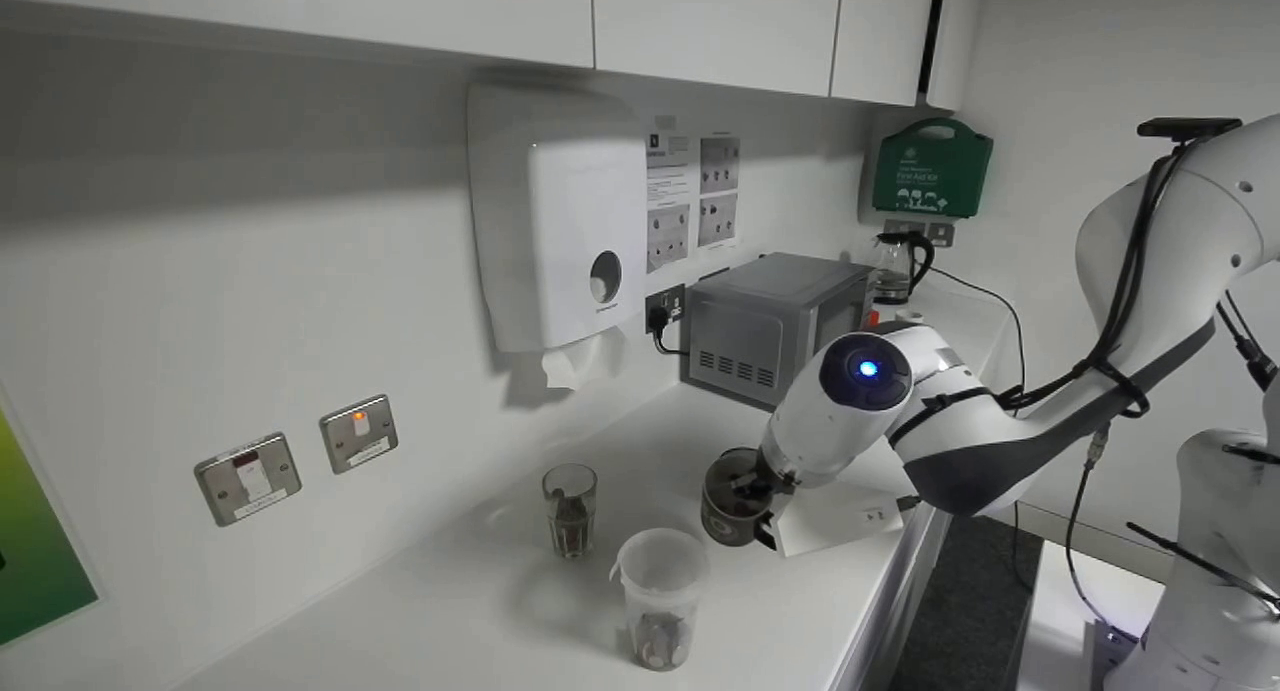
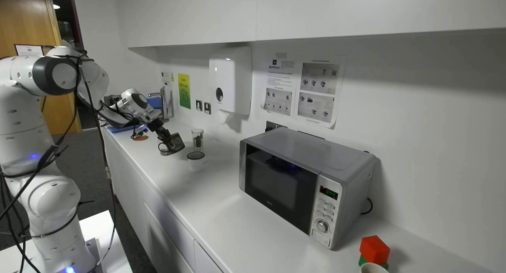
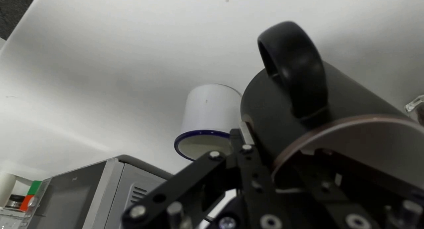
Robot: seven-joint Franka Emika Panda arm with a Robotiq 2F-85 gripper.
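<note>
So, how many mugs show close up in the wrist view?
2: a dark mug gripped by the hand, and left of it in the picture a white mug on the counter. Others could be hidden.

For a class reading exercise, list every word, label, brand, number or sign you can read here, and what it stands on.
"First Aid Kit": green case.
"Clean": yellow-green poster; its other lettering is too small.
Too small or blurred to read: wall notices, framed sign, switch labels, print on the dispenser, lettering and digits on the microwave, and the mark on the dark mug.
</note>
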